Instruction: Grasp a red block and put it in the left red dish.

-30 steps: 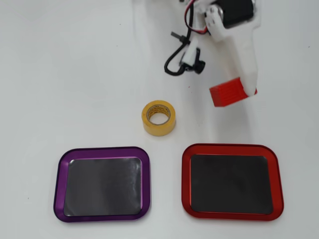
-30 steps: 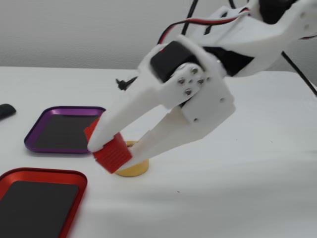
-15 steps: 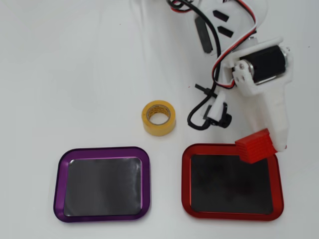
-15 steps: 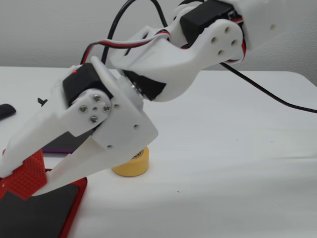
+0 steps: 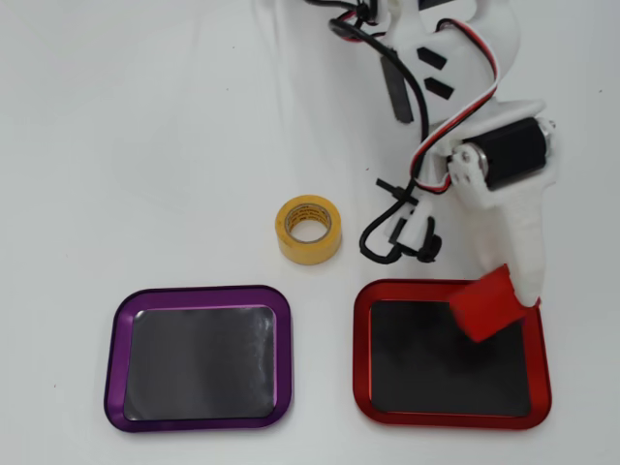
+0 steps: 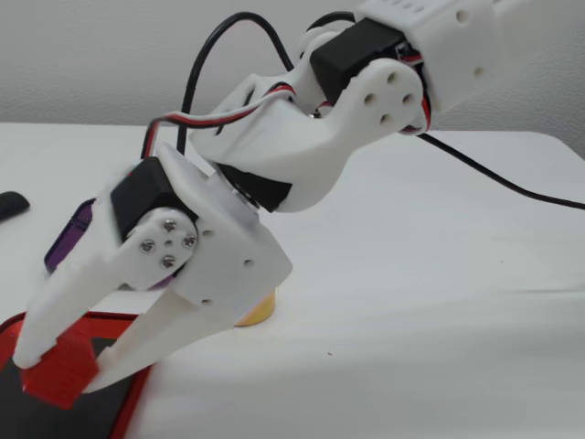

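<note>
Pinching the red block, the tool hangs over the left red dish.

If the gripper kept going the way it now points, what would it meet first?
Most likely the dark base of the red dish: the gripper slants down over it, holding the red block. How high it hangs is unclear.

yellow tape roll upright | purple dish nearby
</note>
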`<control>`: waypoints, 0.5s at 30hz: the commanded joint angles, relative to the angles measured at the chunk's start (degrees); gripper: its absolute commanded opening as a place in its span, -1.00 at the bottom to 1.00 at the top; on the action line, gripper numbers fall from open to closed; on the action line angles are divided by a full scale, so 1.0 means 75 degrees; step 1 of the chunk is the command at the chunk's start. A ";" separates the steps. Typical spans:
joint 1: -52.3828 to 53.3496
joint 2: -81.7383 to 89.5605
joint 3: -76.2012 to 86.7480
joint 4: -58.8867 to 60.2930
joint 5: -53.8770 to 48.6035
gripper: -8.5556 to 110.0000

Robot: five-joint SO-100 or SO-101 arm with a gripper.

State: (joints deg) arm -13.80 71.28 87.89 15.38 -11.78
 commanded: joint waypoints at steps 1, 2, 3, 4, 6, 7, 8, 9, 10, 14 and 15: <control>-0.0094 0.0129 -0.0328 0.0375 0.0012 -0.61; -0.0094 0.0141 -0.0328 0.0387 0.0012 -0.61; -0.0105 0.0164 -0.0328 0.0469 0.0012 -0.60; -0.0105 0.0223 -0.0328 0.0609 0.0012 -0.60; -0.0105 0.0516 -0.0328 0.0855 0.0012 -0.60; -0.0105 0.0703 -0.0328 0.0996 0.0012 -0.60; -0.0105 0.0914 -0.0328 0.1207 0.0023 -0.60; -0.0105 0.1148 -0.0328 0.1418 0.0023 -0.60; -0.0105 0.1430 -0.0328 0.1641 0.0023 -0.60; -0.0094 0.2625 -0.0270 0.2813 0.0023 -0.60; -0.0094 0.2918 -0.0270 0.3141 0.0023 -0.60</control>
State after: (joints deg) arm -14.15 84.55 87.80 33.31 -11.78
